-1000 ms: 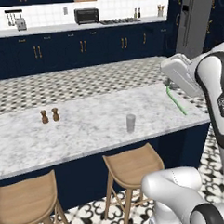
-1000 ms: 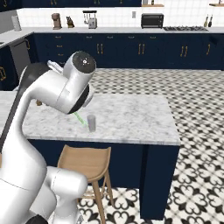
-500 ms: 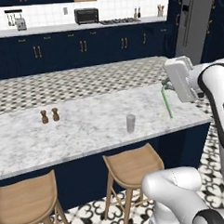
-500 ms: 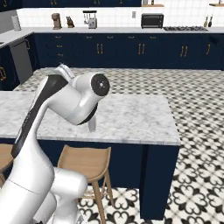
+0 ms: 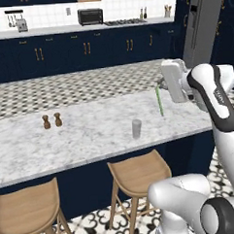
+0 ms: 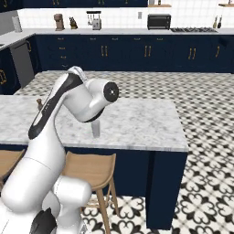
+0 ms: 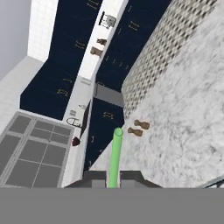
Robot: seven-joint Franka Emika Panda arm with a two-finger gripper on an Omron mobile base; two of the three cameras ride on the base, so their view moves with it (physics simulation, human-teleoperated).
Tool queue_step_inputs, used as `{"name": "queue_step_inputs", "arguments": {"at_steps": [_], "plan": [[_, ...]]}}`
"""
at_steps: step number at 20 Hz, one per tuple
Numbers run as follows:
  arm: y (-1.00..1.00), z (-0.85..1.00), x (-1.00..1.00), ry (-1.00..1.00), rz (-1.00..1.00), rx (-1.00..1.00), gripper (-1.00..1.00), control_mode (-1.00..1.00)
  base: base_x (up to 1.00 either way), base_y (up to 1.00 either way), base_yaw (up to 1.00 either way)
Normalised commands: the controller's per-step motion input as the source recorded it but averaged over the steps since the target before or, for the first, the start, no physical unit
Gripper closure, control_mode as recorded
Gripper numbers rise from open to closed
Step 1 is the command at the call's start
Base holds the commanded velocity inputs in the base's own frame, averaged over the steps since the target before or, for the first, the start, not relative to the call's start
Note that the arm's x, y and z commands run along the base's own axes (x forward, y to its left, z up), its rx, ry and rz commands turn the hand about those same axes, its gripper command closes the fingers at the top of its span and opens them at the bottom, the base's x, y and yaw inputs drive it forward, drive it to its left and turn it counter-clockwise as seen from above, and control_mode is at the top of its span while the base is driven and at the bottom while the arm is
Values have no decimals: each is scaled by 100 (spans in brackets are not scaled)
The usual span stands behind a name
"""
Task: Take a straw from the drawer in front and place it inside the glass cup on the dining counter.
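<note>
The light green straw (image 5: 159,100) is hanging upright in the pincer (image 5: 162,86), whose jaws are clamping its top, above the marble surface (image 5: 90,135) and off to one side of the glass cup (image 5: 136,128).

Veined marble dining counter (image 5: 90,135), clear glass cup (image 5: 136,128), smooth matt straw (image 5: 159,101), wooden shakers (image 5: 51,121).

The glass cup (image 5: 136,128) is standing on the bench (image 5: 90,135), right of the shakers (image 5: 51,121), with the straw (image 5: 159,100) hanging to its right.
</note>
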Motion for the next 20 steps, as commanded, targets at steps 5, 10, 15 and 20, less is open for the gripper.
{"name": "queue_step_inputs", "arguments": {"at_steps": [5, 10, 15, 20], "plan": [[0, -34, 37, 0, 3, 5, 100, -100, 0, 0, 0], [0, -24, 12, -1, 6, 13, 100, -100, 0, 0, 0], [0, -17, 43, -2, 6, 9, 100, -100, 0, 0, 0], [0, -25, 48, -7, 2, 0, 100, -100, 0, 0, 0]]}}
